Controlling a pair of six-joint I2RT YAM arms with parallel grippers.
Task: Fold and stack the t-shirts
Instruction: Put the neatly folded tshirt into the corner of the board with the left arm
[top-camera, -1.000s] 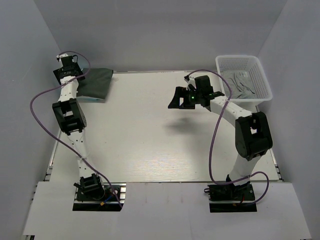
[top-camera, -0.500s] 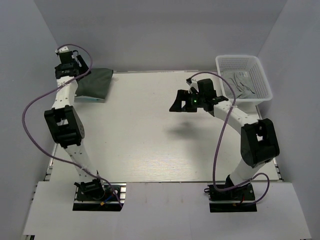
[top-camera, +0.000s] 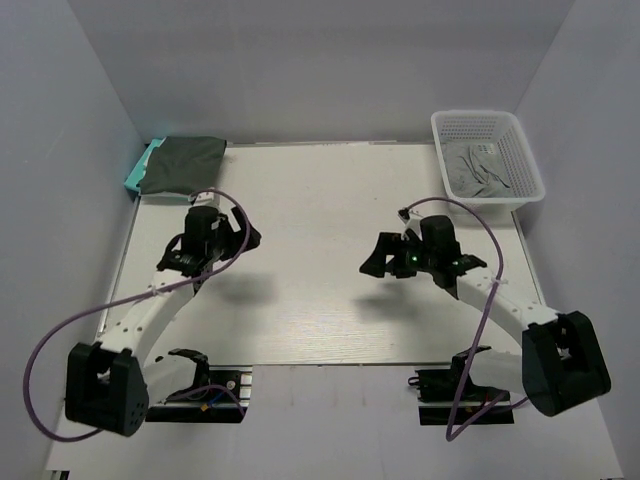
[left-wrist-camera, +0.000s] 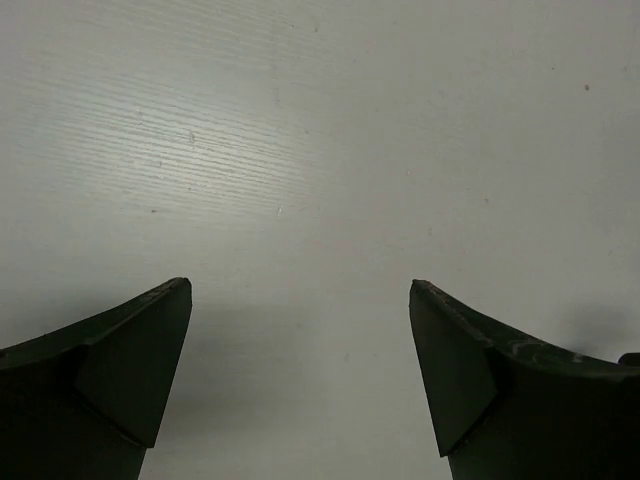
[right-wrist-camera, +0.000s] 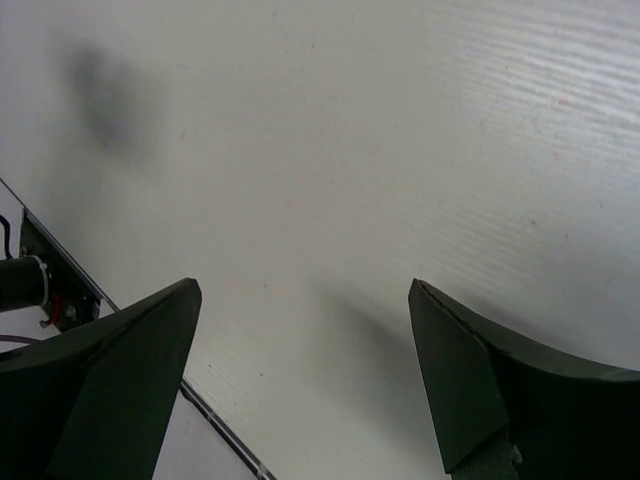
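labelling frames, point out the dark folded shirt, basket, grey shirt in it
dark folded shirt (top-camera: 185, 165), top external, its middle
basket (top-camera: 478, 127), top external, far wall
grey shirt (top-camera: 475, 172), top external, its middle

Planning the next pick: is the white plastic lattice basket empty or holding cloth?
Not empty: a crumpled grey cloth t-shirt lies unfolded inside the white plastic lattice basket.

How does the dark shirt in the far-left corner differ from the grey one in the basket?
The dark charcoal shirt lies folded flat, while the lighter grey shirt is crumpled in a heap. The charcoal one rests in the far-left corner on top of a teal layer. The grey one sits inside the white basket at the far right. Both are cloth shirts, and neither is being held.
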